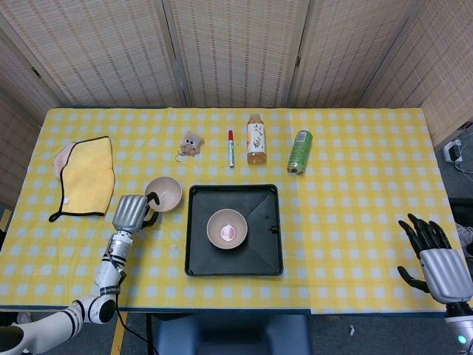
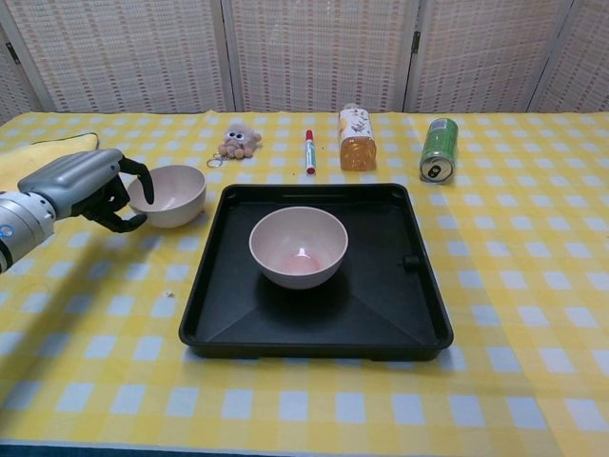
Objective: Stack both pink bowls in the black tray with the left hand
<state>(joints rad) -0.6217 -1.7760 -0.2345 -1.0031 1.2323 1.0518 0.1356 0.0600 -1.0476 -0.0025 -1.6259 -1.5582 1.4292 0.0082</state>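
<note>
Grip on the loose pink bowl (image 2: 168,193), left of centre: my left hand (image 2: 88,186) hooks curled fingers over its near-left rim. Pinch firmly, lift level, clear the black tray (image 2: 314,328) wall, nest it in the pink bowl in the tray (image 2: 298,246). Right hand (image 1: 436,264) idle, fingers apart, lower right. Yellow-checked counter (image 2: 533,238); woven screens behind.

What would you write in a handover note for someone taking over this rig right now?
Left hand: at the near-left rim of the loose pink bowl, fingers curled at its edge; whether it grips yet is unclear.
Right hand: idle at the table's near right edge, fingers spread, holding nothing.
Black tray: one pink bowl already sits upright in it.
Done: first bowl placed.
Left: secure the loose bowl, which stands on the cloth left of the tray, lift it and nest it in the bowl in the tray.
</note>
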